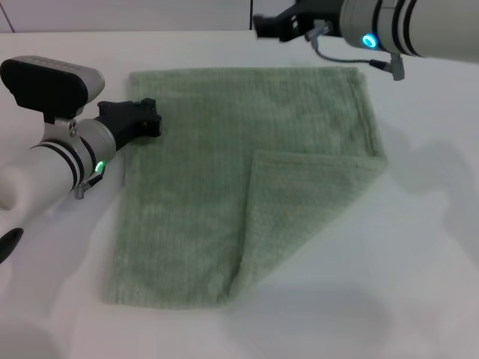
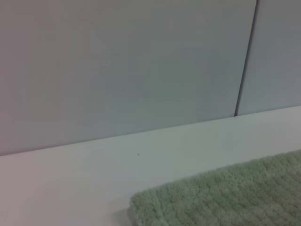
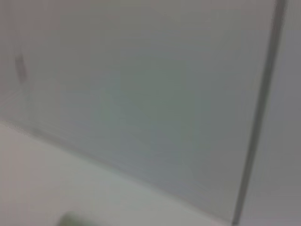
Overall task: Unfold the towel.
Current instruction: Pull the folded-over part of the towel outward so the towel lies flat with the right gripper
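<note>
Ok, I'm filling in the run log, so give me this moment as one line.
towel: flat on table, near-right corner folded over | left gripper: at towel's left edge | right gripper: above far edge | unfold: not finished

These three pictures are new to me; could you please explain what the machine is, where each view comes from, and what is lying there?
It is a two-armed robot. The wide picture comes from its head camera, looking down at a white table. The other two come from cameras on its wrists and show mostly the wall. On the table lies a green towel, one corner folded over on the robot's right. The left gripper sits at the towel's left edge; the right gripper hovers near its far edge. Neither visibly holds anything. The left wrist view catches a towel corner.
</note>
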